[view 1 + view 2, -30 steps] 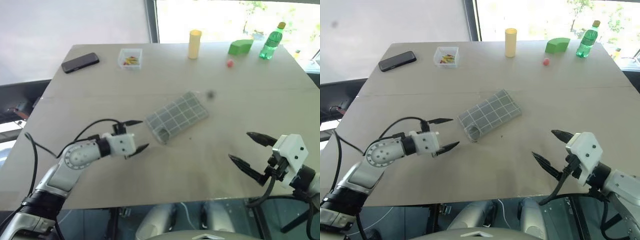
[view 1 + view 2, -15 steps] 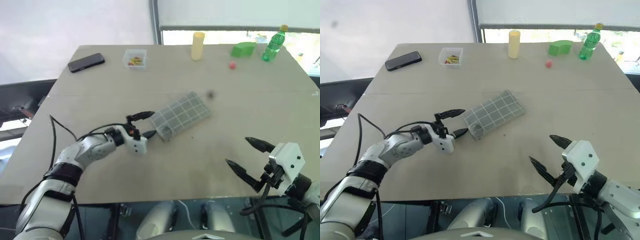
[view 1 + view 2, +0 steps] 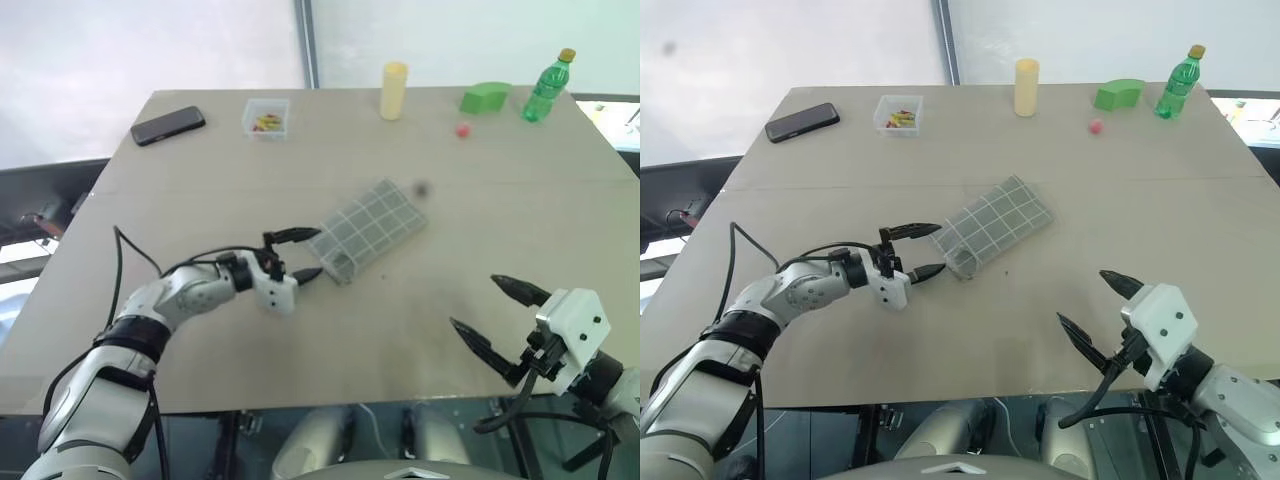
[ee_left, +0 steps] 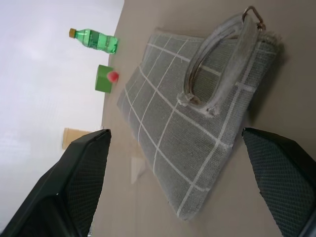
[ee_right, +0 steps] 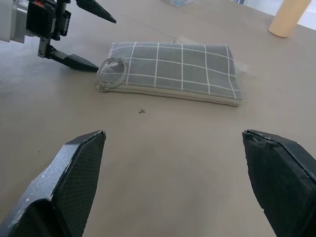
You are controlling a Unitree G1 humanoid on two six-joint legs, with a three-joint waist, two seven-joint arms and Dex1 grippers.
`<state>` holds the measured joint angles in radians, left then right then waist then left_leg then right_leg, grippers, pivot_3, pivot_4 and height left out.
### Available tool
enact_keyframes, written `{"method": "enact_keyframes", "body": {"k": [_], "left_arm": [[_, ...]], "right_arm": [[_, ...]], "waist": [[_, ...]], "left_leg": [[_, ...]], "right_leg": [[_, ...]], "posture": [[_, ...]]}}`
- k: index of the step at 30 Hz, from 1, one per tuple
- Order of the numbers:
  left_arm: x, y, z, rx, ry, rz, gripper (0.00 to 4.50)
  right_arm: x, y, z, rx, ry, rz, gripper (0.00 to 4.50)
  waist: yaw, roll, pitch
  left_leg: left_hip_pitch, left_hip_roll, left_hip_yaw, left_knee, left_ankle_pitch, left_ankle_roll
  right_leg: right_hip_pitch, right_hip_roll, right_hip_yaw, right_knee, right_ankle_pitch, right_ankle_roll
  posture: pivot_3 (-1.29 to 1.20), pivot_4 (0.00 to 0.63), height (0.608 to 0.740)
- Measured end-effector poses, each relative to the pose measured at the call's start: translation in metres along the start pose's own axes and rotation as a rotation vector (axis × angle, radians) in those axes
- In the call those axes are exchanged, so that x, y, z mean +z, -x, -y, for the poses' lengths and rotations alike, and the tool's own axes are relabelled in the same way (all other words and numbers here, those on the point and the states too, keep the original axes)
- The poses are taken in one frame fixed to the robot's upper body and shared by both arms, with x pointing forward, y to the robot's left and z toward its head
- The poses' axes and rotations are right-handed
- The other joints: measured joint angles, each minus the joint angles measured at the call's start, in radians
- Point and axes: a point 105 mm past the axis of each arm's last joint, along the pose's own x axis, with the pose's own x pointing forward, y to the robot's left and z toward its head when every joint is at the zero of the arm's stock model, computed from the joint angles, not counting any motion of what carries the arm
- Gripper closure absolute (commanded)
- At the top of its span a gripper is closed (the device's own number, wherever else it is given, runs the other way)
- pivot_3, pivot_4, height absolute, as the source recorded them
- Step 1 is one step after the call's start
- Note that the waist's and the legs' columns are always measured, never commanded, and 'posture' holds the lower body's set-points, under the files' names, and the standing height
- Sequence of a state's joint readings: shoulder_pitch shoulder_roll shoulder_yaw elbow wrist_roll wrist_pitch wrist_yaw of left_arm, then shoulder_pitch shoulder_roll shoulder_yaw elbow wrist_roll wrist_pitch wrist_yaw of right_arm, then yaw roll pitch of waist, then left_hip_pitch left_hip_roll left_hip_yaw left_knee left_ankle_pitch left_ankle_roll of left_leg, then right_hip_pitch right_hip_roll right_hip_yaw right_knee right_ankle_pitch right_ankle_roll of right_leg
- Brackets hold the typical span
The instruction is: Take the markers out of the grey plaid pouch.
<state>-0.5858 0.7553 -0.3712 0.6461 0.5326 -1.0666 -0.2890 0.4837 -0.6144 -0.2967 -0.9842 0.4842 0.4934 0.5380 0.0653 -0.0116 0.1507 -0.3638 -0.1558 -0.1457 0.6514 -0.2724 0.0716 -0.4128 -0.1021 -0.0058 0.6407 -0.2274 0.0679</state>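
Note:
The grey plaid pouch lies flat and slanted at the middle of the table, a looped strap at its near-left end. My left gripper is open right at that end, one finger on each side of the pouch's corner, and I cannot tell whether it touches. Its fingers frame the pouch in the left wrist view. My right gripper hangs open near the table's front right edge, well clear of the pouch. The markers are hidden.
Along the far edge stand a black phone, a small clear box, a yellow cylinder, a green block, a green bottle and a small red ball. Bare tabletop separates my grippers.
My left gripper has moved right and forward up to the pouch's near end and rolled at the wrist. The right gripper and the pouch have stayed put.

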Motion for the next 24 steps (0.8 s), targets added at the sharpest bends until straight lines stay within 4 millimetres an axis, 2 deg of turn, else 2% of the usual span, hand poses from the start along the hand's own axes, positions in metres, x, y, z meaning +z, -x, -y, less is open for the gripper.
{"method": "enact_keyframes", "body": {"k": [8, 15, 24], "left_arm": [[-0.001, -0.012, -0.003, -0.006, -0.038, -0.036, 0.07], [0.002, -0.012, 0.0, 0.046, -0.067, -0.087, 0.07], [-0.001, -0.014, 0.001, 0.055, -0.088, -0.122, 0.07]], "right_arm": [[0.005, 0.0, -0.005, 0.021, 0.0, 0.029, 0.0], [0.02, 0.0, -0.012, 0.088, 0.046, 0.105, 0.0], [0.033, -0.01, -0.018, 0.147, 0.095, 0.167, 0.0]], "waist": [[0.0, 0.0, 0.0], [0.0, 0.0, -0.001], [0.001, 0.0, -0.002]], "left_leg": [[0.001, 0.0, 0.0, 0.0, 0.0, 0.0], [0.002, 0.0, 0.0, 0.001, 0.0, 0.0], [0.002, 0.001, 0.0, 0.001, 0.001, -0.002]], "right_leg": [[0.001, 0.0, 0.0, 0.0, 0.0, 0.0], [0.002, 0.001, 0.0, 0.0, 0.0, 0.001], [0.002, 0.001, 0.0, 0.001, 0.0, 0.0]], "posture": [[0.0, 0.15, 0.74], [0.0, 0.15, 0.74], [0.0, 0.15, 0.74]]}}
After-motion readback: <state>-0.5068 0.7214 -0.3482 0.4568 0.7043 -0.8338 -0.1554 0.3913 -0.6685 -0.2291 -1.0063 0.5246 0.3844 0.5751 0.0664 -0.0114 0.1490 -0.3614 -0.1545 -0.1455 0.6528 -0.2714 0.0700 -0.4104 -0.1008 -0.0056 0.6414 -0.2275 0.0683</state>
